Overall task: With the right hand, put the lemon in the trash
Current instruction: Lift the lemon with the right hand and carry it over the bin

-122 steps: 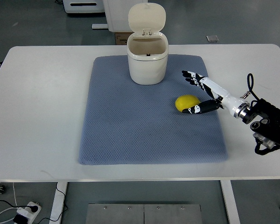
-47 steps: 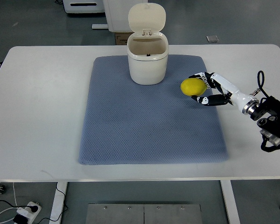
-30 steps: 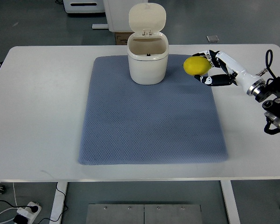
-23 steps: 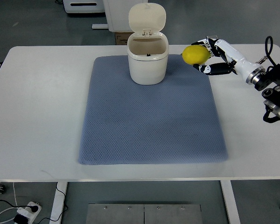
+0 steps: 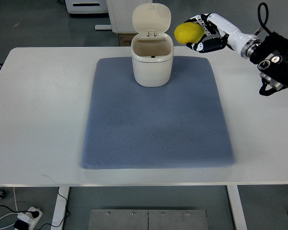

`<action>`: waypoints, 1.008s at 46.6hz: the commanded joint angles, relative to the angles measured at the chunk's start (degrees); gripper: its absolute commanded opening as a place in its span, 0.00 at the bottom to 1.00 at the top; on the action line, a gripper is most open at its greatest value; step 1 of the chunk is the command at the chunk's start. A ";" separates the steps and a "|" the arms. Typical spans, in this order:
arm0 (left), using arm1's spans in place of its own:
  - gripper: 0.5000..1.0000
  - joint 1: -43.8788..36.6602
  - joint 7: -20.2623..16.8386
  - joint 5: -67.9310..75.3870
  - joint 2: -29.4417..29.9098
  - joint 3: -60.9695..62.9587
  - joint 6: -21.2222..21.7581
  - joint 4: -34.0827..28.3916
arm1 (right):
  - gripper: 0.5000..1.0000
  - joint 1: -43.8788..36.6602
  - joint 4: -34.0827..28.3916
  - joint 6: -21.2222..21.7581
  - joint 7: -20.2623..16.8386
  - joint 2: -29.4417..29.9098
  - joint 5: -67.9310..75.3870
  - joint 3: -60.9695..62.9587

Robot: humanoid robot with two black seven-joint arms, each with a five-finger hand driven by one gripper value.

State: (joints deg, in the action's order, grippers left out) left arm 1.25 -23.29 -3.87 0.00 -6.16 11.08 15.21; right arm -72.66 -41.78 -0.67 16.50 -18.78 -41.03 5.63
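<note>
Nearest the camera, the front edge of the white surface [image 5: 38,158] is bare, with a power strip [image 5: 26,218] and cables visible on the floor below at lower left. A blue-grey mat [image 5: 156,124] lies flat on the middle of the surface, its long sides running away from the camera. At the far end of the mat stands the cream trash bin [image 5: 152,63], upright, with its hinged lid [image 5: 151,17] tipped back and the opening exposed; the interior appears cream and no contents can be made out. The right arm [image 5: 278,62] enters from the picture's right edge, its dark wrist housing sitting over the far right part of the surface. The right hand [image 5: 209,33] is raised above the surface at the far edge, to the right of the bin's lid. Its fingers [image 5: 201,45] are curled around the lemon [image 5: 188,32], with black-and-white digits wrapping it from the right side and beneath. The lemon is held clear of the mat, just beside the lid and apart from the bin's rim, not over the opening. Beyond the surface, grey floor and white furniture bases [image 5: 86,7] are visible.
</note>
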 commanded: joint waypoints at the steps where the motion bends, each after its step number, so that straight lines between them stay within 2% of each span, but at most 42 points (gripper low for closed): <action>1: 1.00 -0.02 -0.01 0.01 0.00 0.00 -0.01 0.00 | 0.00 -1.60 0.03 -0.47 -1.73 0.84 -0.01 -1.67; 20: 1.00 -0.02 -0.01 0.01 0.00 0.00 -0.01 0.00 | 0.00 -6.87 1.17 -3.81 -10.34 6.38 -0.28 -7.30; 35: 1.00 -0.02 -0.01 0.01 0.00 0.00 -0.01 0.00 | 0.00 -9.95 4.25 -4.34 -13.86 11.39 -0.28 -10.28; 47: 1.00 -0.02 -0.01 0.01 0.00 0.00 -0.01 0.00 | 0.00 -10.66 7.06 -6.01 -14.65 15.96 -0.28 -13.19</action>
State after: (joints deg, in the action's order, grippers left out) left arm 1.22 -23.29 -3.87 0.00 -6.15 11.08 15.20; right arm -83.31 -35.77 -6.29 2.01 -3.90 -41.31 -7.07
